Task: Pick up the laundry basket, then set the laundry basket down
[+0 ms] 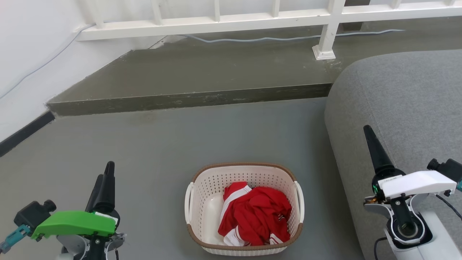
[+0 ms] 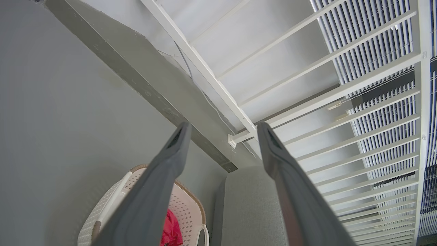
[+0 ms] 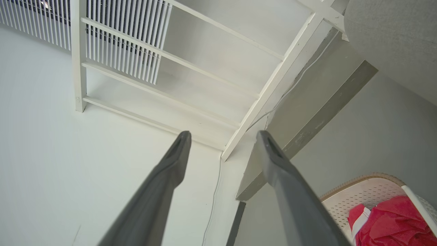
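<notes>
The laundry basket point(image 1: 209, 187) stands on the grey floor at the bottom middle of the head view. It is cream-white and perforated, with a brown rim and white side handles, and red-and-white clothing point(image 1: 256, 213) lies in it. My left gripper point(image 1: 104, 171) hovers to its left and my right gripper point(image 1: 369, 131) to its right, above the sofa edge, both apart from the basket. In the left wrist view the left gripper point(image 2: 223, 126) is open and empty, with the basket point(image 2: 186, 208) low behind one finger. The right gripper point(image 3: 222, 134) is also open and empty, with the basket point(image 3: 368, 191) at the lower right.
A grey sofa point(image 1: 397, 101) bulks close to the basket's right side. Beyond the basket a raised concrete step point(image 1: 187, 97) crosses the floor, with a white railing point(image 1: 325, 36) and a thin cable point(image 1: 274, 38) on it. A white wall point(image 1: 32, 54) runs along the left.
</notes>
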Controlling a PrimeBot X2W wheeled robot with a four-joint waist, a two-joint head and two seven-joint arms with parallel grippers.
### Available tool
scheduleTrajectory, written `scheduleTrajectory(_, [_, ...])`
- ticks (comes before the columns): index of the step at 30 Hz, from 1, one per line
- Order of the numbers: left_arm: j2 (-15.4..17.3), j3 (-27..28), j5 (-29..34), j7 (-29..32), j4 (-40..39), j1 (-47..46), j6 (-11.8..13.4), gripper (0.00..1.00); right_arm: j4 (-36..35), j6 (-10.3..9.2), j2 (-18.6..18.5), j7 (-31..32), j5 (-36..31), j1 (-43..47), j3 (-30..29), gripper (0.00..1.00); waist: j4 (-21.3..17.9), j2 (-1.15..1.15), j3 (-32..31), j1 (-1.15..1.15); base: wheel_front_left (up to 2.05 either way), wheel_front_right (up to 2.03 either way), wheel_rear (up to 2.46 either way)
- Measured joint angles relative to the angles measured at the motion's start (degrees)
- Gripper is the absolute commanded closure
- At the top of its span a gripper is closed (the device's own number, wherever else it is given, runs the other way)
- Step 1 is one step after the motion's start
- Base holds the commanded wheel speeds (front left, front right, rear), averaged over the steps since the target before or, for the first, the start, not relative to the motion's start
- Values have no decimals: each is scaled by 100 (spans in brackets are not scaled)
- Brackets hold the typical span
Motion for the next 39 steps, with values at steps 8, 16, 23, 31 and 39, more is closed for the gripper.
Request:
scheduleTrajectory(8, [80, -102, 1047, -155, -57, -34, 21, 0, 75, 2, -175, -162, -833, -35, 235, 0, -11, 0, 10, 0, 0, 0, 0])
scheduleTrajectory(16, [77, -186, 1954, -316, -146, -46, 180, 0, 110, -63, -208, -308, -1646, -133, 397, 0, -18, 0, 17, 0, 0, 0, 0])
scheduleTrajectory(23, [4, -250, 2497, -460, -245, -66, 229, 0, 87, -114, -198, -474, -2249, -165, 550, 0, -26, 0, 30, 0, 0, 0, 0])
scheduleTrajectory(31, [-32, -321, 3136, -623, -328, -100, 230, 0, 43, -156, -154, -609, -2864, -228, 636, 0, -32, 0, 37, 0, 0, 0, 0])
scheduleTrajectory(39, [-81, -369, 3774, -782, -399, -100, 230, 0, 34, -215, -115, -790, -3513, -227, 704, 0, -41, 0, 25, 0, 0, 0, 0])
